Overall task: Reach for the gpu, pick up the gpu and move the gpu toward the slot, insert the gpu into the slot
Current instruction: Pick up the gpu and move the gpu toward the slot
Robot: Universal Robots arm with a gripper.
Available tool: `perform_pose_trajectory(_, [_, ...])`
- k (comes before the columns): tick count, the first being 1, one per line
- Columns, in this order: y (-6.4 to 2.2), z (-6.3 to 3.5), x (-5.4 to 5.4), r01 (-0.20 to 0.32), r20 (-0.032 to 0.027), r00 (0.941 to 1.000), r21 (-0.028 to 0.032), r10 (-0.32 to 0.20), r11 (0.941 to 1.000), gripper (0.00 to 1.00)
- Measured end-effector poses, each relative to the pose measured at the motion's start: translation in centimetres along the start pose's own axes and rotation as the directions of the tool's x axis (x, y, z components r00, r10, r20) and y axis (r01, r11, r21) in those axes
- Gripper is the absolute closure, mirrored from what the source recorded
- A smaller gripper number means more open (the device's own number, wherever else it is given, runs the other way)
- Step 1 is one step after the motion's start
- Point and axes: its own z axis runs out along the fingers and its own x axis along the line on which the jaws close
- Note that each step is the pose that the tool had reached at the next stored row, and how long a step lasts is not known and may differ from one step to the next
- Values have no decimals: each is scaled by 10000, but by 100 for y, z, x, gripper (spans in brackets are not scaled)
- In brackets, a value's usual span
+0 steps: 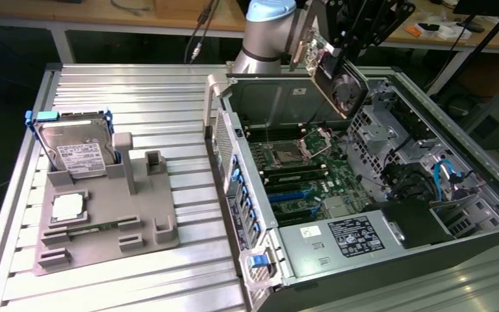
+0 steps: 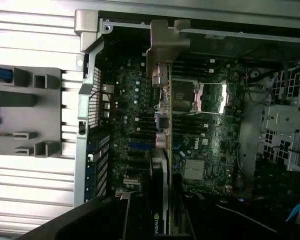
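Note:
The gpu (image 1: 334, 81) is a dark card with a round fan and a silvery end bracket. It hangs tilted above the far end of the open computer case (image 1: 249, 260). My gripper (image 1: 343, 47) is shut on its upper edge. In the wrist view I see the gpu (image 2: 161, 150) edge-on, its bracket pointing away, held between the gripper (image 2: 160, 220) fingers over the motherboard (image 2: 210, 135). The blue slot (image 1: 291, 193) lies on the motherboard below, and the card is well above it, touching nothing. That slot (image 2: 139, 146) also shows in the wrist view beside the card's edge.
On the ribbed metal table, a grey fixture (image 1: 132, 227) holds a hard drive with a blue frame (image 1: 75, 153) and a square processor chip (image 1: 67, 207). The case walls, a drive cage (image 1: 388, 133), blue cables (image 1: 444, 175) and a power supply (image 1: 340, 237) surround the motherboard.

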Motion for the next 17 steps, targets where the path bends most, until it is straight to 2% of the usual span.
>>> perform_pose_trajectory(7, [-24, 11, -278, 0, 2, 10000, -2, 0, 10000, 73])
perform_pose_trajectory(10, [-31, 17, -363, 1, 4, 10000, -1, -1, 10000, 73])
perform_pose_trajectory(17, [-33, 20, -386, 0, 13, 10000, 1, 0, 10000, 73])
